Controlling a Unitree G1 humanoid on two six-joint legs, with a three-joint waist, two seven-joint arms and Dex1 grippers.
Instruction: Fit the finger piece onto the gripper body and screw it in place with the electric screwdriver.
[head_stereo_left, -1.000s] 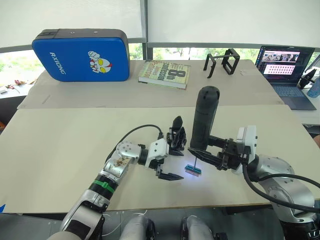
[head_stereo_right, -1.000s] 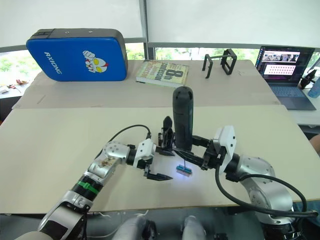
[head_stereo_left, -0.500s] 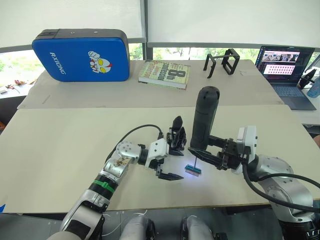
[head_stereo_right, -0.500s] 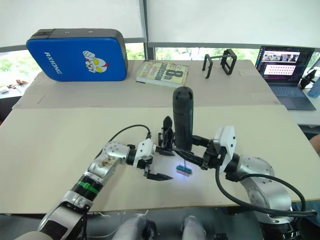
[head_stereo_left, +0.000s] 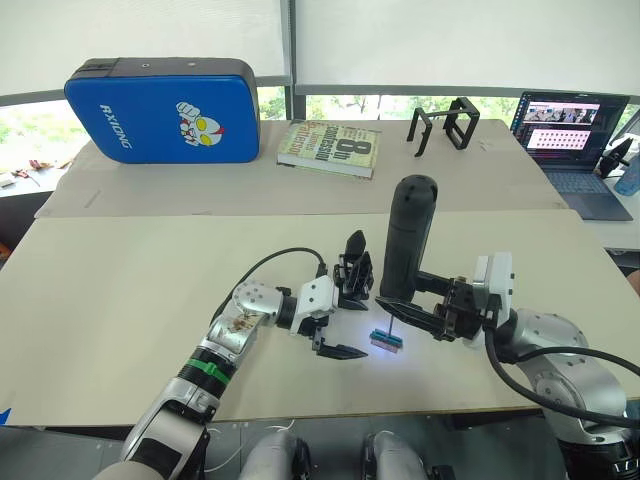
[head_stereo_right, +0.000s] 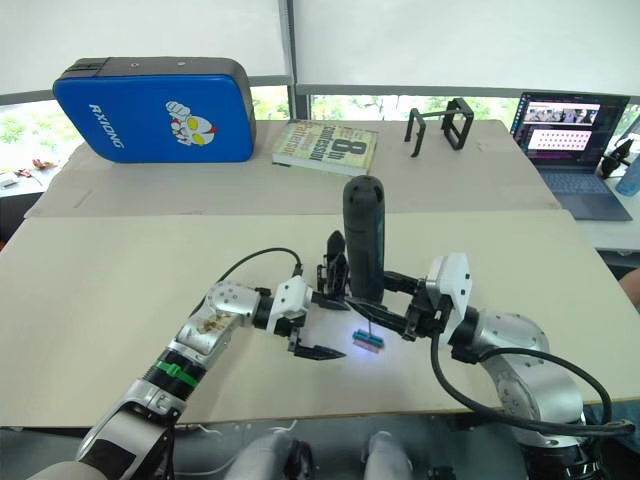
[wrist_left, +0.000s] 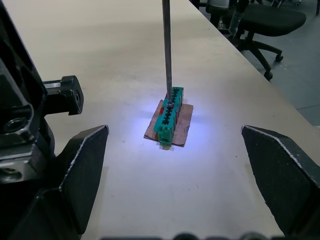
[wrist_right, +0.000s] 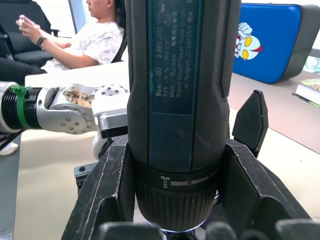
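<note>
Right gripper (head_stereo_left: 415, 312) is clamped on the thick matte-black cylindrical electric screwdriver (head_stereo_left: 408, 238), held upright near the front middle of the smooth cream table (head_stereo_left: 120, 290). Its rounded top points up, and its thin metal bit (wrist_left: 166, 50) comes straight down onto a small green toothed plastic block (wrist_left: 169, 116). That block sits on a little brown card patch, lit by a bluish-white glow on the tabletop.

Left gripper (head_stereo_left: 345, 312) has its fingers spread wide apart. One black pointed finger lies low, just above the table; the other sits against the small black blocky ribbed gripper body (head_stereo_left: 355, 280), just left of the screwdriver. The black tapered plastic finger piece (head_stereo_left: 354, 246) stands upright on top of that body, point up. Whether the left gripper actually grips the body I cannot tell.

Left wrist view shows the bit tip touching the green block's upper end, with the two textured rubbery fingers well apart on either side. Right wrist view shows the screwdriver's teal label panel with printed text and its ribbed collar wedged between the matte fingers, plus a seated person in a white shirt behind.

At the far table: a glossy blue hard case (head_stereo_left: 162, 110) with a cartoon figure, a paperback book (head_stereo_left: 330, 147), an open black frame (head_stereo_left: 445, 125), and an open laptop (head_stereo_left: 566, 135).
</note>
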